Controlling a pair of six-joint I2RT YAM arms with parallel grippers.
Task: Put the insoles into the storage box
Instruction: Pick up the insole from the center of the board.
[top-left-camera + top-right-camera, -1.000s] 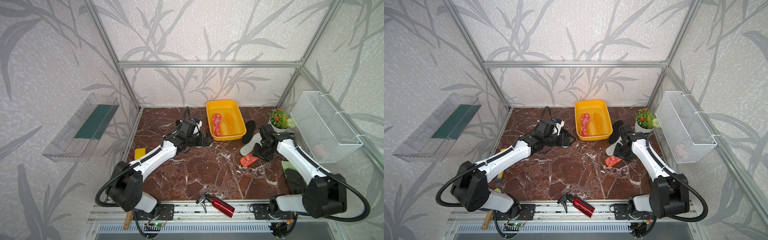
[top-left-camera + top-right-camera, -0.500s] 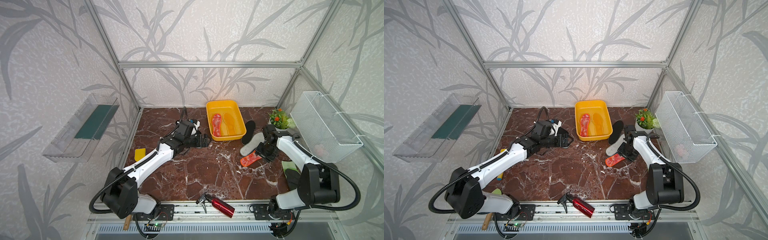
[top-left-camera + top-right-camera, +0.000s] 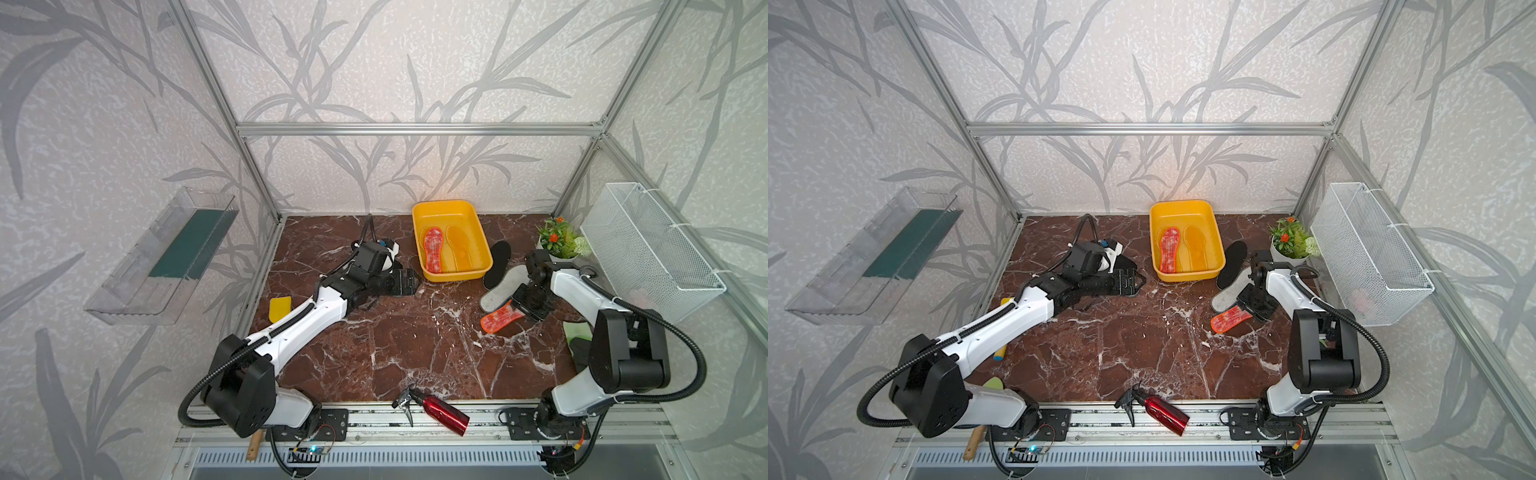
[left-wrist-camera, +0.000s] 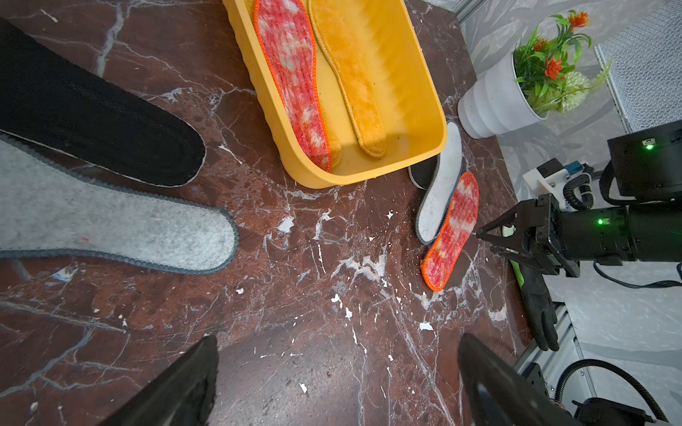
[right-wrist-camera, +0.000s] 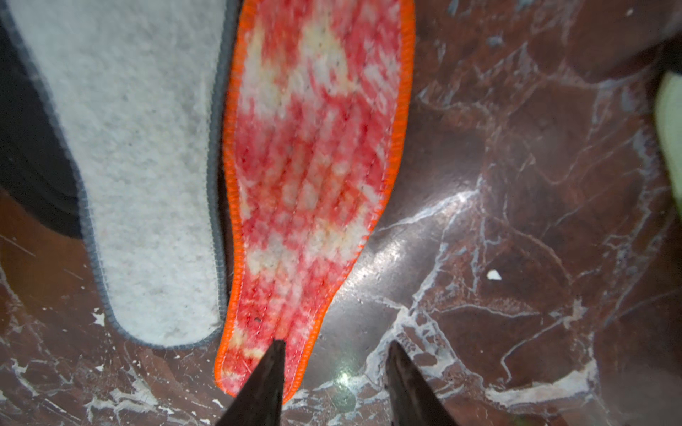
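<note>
Right end effector (image 5: 336,346): jaws apart, nothing clamped. One fingertip (image 5: 265,383) sits over the narrow end of the loose red-orange mottled fabric insole (image 5: 313,166), the other over bare marble (can't tell if there's contact). That insole lies flat on the red-brown marble tabletop (image 3: 395,340), long edge against a light grey felt insole (image 3: 500,286), which lies partly on a black foot-shaped insole (image 3: 497,257). All three are outside and just right of the shallow yellow plastic storage tub (image 3: 449,204), which stands at the back of the tabletop. The tub holds two side by side: a second red-orange mottled insole (image 3: 433,254) and a yellow-orange fleecy insole (image 3: 458,249). Left end effector (image 4: 337,369): jaws wide apart, empty, well above bare tabletop just left of the tub. The left wrist view shows another black insole (image 4: 92,107) and another grey felt insole (image 4: 110,225) side by side on the tabletop near it, also outside the tub.
</note>
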